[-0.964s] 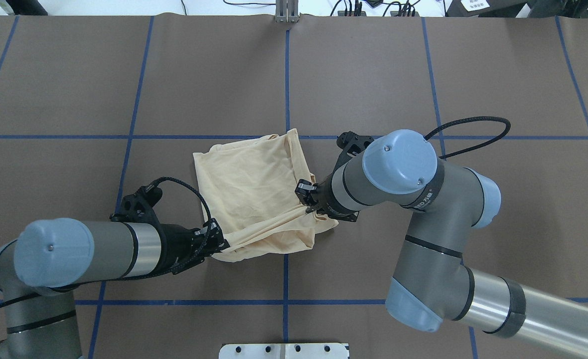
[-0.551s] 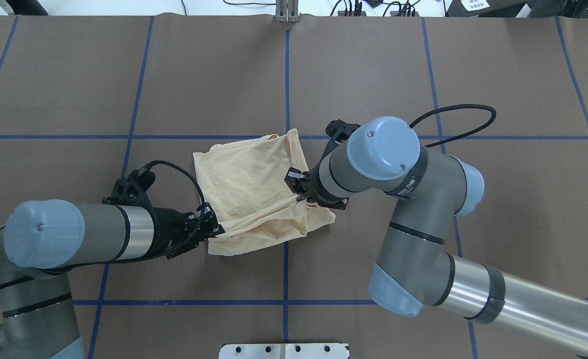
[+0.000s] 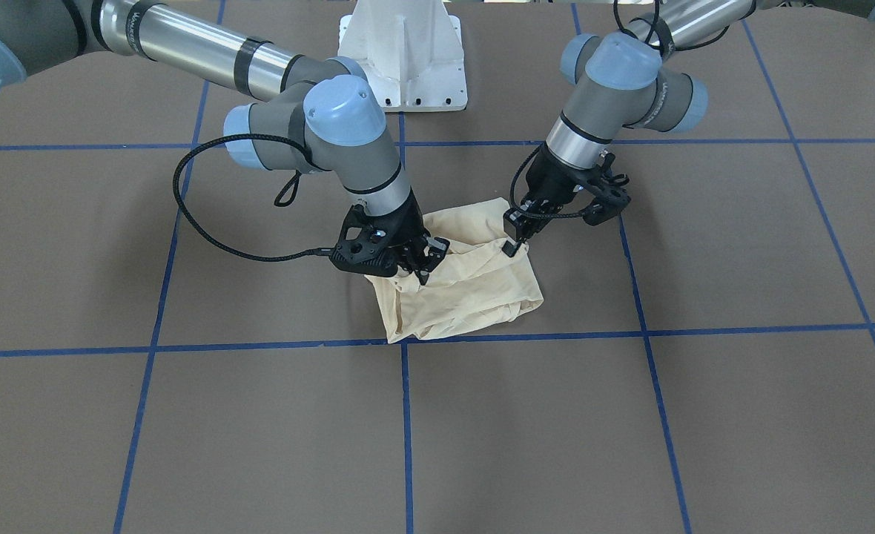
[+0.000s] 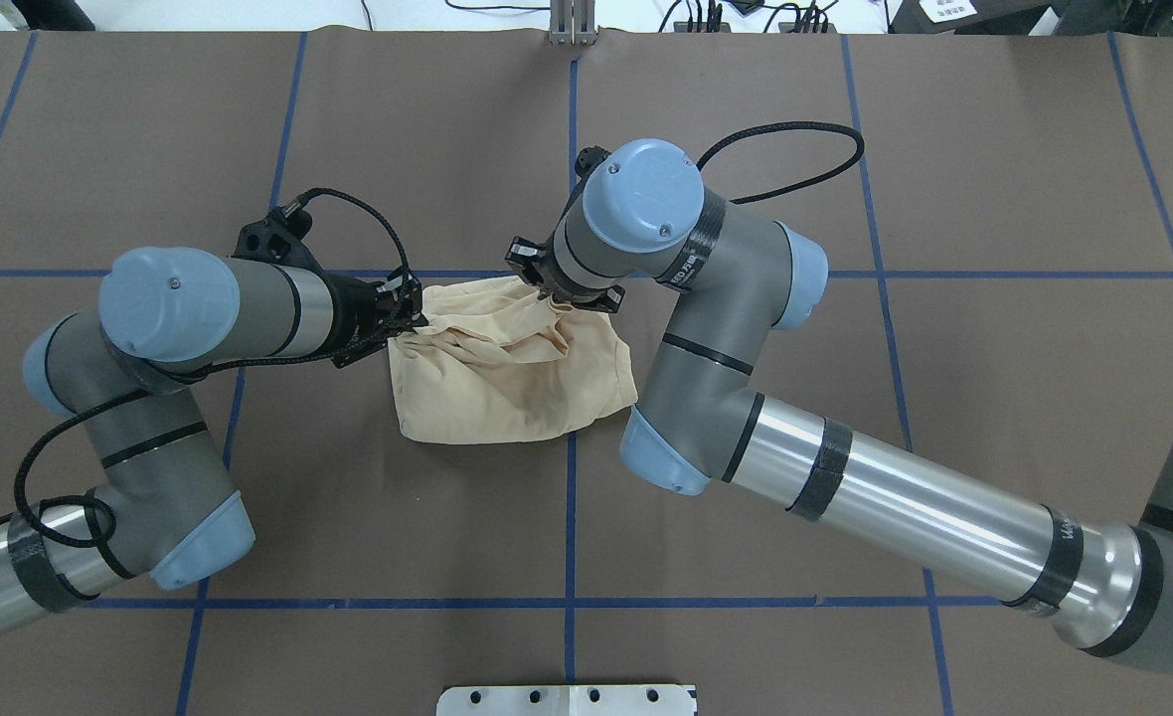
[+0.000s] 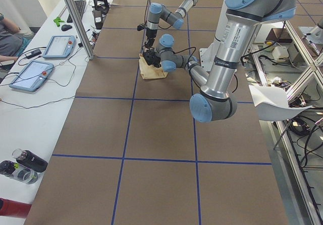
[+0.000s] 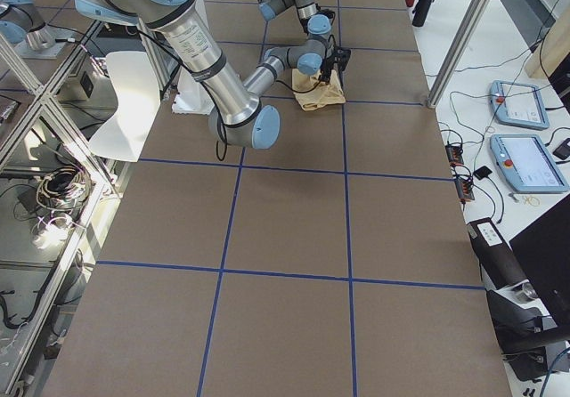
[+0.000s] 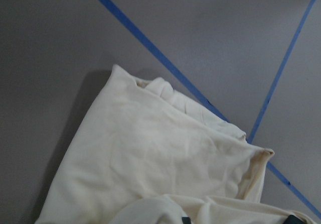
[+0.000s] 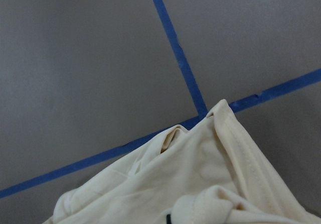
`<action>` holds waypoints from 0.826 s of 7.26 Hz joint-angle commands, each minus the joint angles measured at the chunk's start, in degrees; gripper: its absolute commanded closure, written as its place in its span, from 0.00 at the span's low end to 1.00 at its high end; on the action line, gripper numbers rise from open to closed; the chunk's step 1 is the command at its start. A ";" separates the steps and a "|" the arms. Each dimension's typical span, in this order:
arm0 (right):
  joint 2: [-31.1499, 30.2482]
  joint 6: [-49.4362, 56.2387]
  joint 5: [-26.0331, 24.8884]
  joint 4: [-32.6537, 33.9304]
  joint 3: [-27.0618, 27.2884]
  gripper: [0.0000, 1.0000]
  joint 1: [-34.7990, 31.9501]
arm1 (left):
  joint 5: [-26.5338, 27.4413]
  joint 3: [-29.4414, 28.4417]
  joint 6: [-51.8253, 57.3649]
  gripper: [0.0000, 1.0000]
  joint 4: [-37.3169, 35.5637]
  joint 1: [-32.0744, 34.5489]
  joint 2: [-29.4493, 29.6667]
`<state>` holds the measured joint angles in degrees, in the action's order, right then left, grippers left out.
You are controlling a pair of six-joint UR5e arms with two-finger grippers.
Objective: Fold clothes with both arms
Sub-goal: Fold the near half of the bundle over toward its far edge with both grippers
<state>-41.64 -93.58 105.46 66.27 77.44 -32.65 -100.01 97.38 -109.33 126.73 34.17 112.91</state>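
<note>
Likely light and limp, the thin cream-yellow shirt (image 4: 517, 383) lies bunched mid-table on the brown mat (image 4: 348, 129), its far edge pinched in the black left gripper (image 4: 415, 314) and right gripper (image 4: 562, 296), probably the best holds.

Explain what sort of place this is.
Probably a robotics lab: a grey-and-silver jointed left arm and right arm hold a pale cream-yellow shirt on a brown blue-taped table beside touchscreen control pendants.

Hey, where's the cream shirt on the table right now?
In the overhead view the cream shirt lies bunched mostly left of the centre blue tape line. Its far edge is held by the left gripper and the right gripper.
</note>
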 commanded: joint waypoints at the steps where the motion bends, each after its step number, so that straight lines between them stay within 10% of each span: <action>1: 0.07 -0.02 -0.17 -1.06 -2.46 1.00 -0.05 | 0.08 -3.85 0.70 1.00 1.32 0.55 0.47; 5: -0.02 -0.37 -0.08 -1.15 -3.44 1.00 -0.92 | 0.08 -4.92 1.23 1.00 1.33 0.81 0.90; 6: 0.15 -0.55 0.09 -1.23 -3.43 1.00 -1.01 | 0.08 -4.92 0.71 0.45 1.33 1.68 1.25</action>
<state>-41.72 -93.90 105.39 65.11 74.02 -33.45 -99.93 92.50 -108.17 128.05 35.20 113.75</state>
